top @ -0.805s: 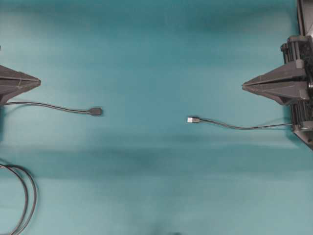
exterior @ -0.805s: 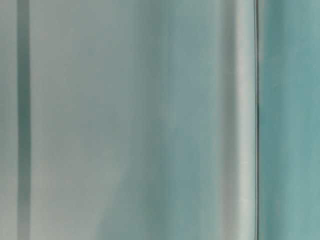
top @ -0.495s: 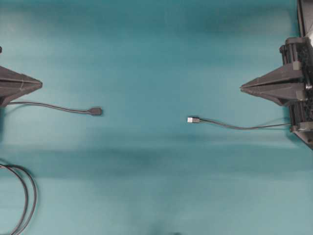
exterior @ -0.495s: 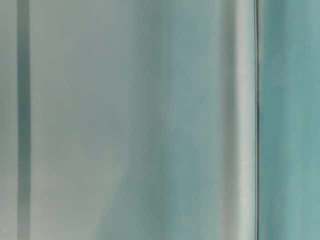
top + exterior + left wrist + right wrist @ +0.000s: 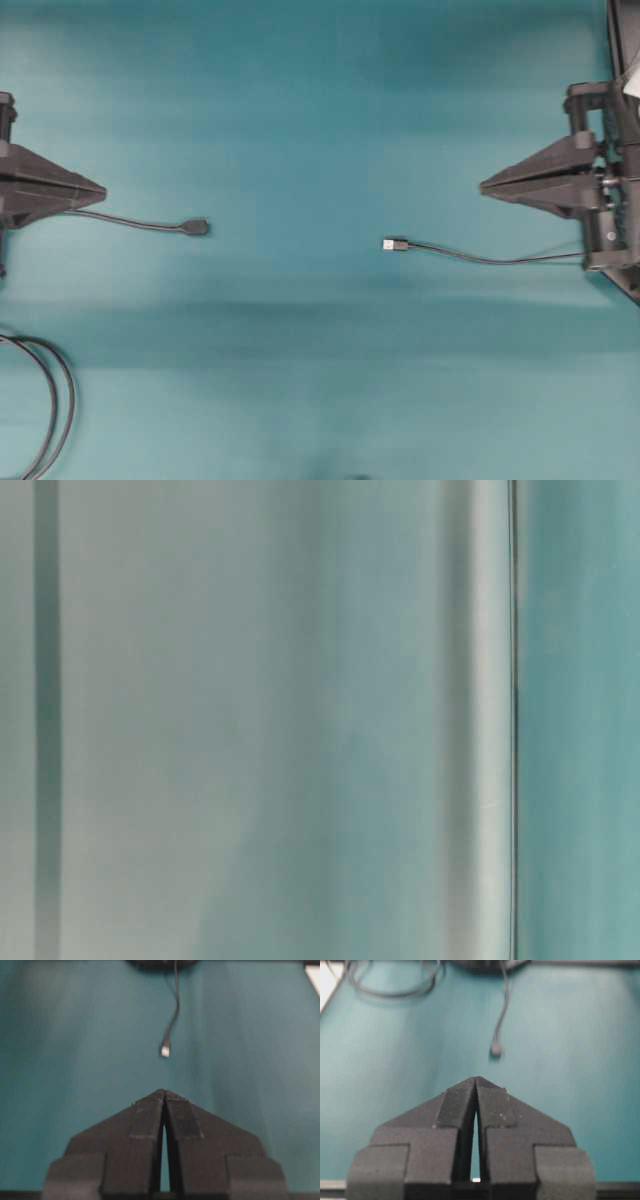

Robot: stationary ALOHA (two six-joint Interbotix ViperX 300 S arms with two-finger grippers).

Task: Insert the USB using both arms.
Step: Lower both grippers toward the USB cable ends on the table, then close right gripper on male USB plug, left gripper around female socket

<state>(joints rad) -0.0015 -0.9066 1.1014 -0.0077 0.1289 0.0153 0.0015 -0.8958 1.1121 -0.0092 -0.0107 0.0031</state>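
Silver-tipped USB plug (image 5: pixel 394 244) lies mid-right on the teal bench (image 5: pixel 300 100); both black grippers, left (image 5: pixel 100 187) and right (image 5: pixel 484 187), have jaws closed, holding nothing.

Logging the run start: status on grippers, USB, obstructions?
Left gripper shut, empty. Right gripper shut, empty. USB flat on mat, untouched, apart from the socket end. Nothing between them; looped cords off to the side.
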